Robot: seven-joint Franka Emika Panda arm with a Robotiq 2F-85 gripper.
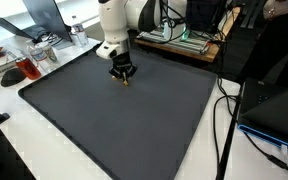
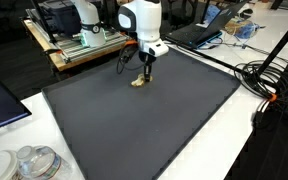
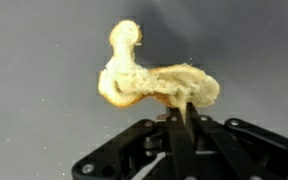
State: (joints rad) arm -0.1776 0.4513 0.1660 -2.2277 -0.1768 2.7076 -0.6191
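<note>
Pincer (image 3: 181,108): jaws all but shut, clamped on one end of a yellow lump (image 3: 134,82) (wrist view). The rest of the lump sticks out past the fingertips, w/ a knob at the far end. The lump looks pale, spongy and irregular; it is a piece of bread.

In both ext. views the pincer is pointed straight down, w/ the lump at its tip (image 2: 139,81), low over a dark mat (image 1: 114,130) and near the mat edge by the robot's base. Whether the lump rests on the mat or is just clear of it can't be told.

Step, as judged: the grasp is made and no lift is evident yet. The next move would call for a slow, straight rise. The grip is off-centre, so tilt or slip is to be expected. The lump looks soft, so the squeeze should be kept firm but not crushing.

Further off, beyond the mat, cables (image 2: 269,80) and a laptop (image 2: 199,32) are seen, well apart from the lump.
</note>
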